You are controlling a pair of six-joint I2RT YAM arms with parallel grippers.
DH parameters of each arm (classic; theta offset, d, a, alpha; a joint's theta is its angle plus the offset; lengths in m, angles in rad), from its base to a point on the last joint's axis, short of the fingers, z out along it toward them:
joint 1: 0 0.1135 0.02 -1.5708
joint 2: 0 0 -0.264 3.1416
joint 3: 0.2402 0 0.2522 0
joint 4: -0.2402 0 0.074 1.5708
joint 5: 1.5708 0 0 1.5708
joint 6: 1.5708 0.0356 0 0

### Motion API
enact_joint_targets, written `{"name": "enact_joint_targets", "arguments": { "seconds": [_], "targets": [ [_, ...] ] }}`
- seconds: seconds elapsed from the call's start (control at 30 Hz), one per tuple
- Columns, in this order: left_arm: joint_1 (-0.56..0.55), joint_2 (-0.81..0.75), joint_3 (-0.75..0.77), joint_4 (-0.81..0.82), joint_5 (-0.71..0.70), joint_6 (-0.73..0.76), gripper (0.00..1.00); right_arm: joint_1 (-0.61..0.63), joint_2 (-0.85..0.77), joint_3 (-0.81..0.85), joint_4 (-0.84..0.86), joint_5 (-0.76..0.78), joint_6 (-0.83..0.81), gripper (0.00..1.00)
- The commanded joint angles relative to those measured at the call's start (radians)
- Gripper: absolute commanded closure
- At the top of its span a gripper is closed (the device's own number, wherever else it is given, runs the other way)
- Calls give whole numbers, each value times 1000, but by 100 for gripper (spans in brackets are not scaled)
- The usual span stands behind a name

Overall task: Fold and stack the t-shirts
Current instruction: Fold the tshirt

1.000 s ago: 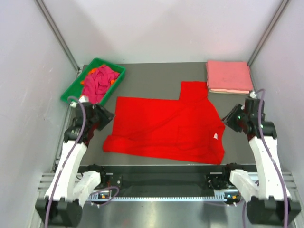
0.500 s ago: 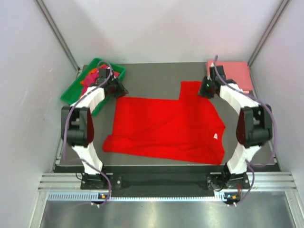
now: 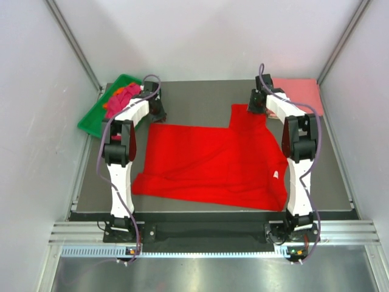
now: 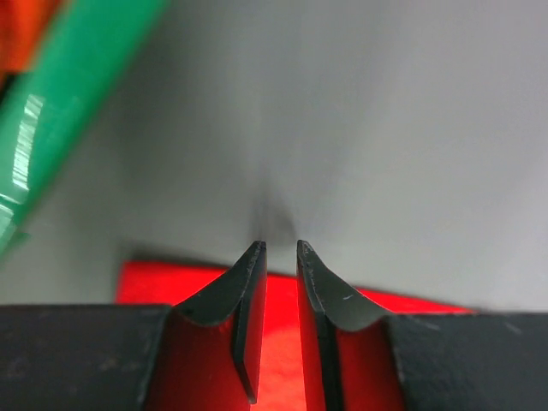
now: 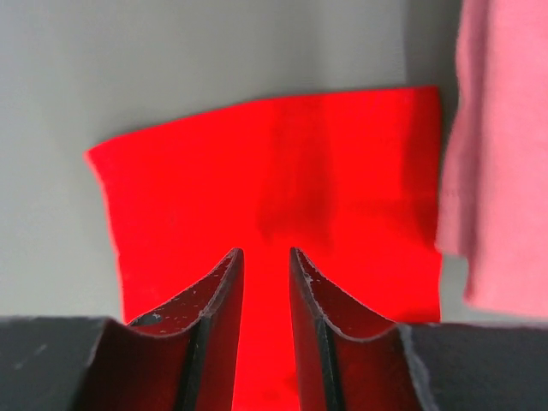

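Note:
A bright red t-shirt (image 3: 213,161) lies spread flat on the dark table, with its white neck label (image 3: 276,174) at the right and one sleeve pointing to the back. My left gripper (image 3: 159,112) hovers at the shirt's back left corner. In the left wrist view (image 4: 277,244) its jaws are nearly together and hold nothing, with the red edge (image 4: 145,282) just below. My right gripper (image 3: 254,104) is over the back sleeve. In the right wrist view (image 5: 263,251) its jaws are also nearly together and empty above the red cloth (image 5: 274,171).
A folded salmon pink shirt (image 3: 301,91) lies at the back right, right beside the sleeve; it also shows in the right wrist view (image 5: 505,171). A green tray (image 3: 91,118) at the back left holds crumpled magenta and orange shirts (image 3: 121,97). The tray's rim shows in the left wrist view (image 4: 60,111).
Both arms have stretched from near the front edge to the back of the table. The left one now stands at the shirt's back left corner and the right one at the sleeve.

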Motion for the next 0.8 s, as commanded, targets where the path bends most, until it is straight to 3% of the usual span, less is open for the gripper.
{"name": "enact_joint_targets", "arguments": {
  "seconds": [0.0,0.47,0.6,0.77],
  "targets": [
    [-2,35,50,-37,-123,55,74,11,36,94,-15,36,-6,72],
    [-2,225,326,-69,-159,114,73,5,277,355,26,-22,31,71],
    [-5,196,432,-89,-165,143,72,5,304,413,89,-58,25,71],
    [-10,77,371,-111,-108,146,71,2,315,499,96,-136,19,71]
  ]
}}
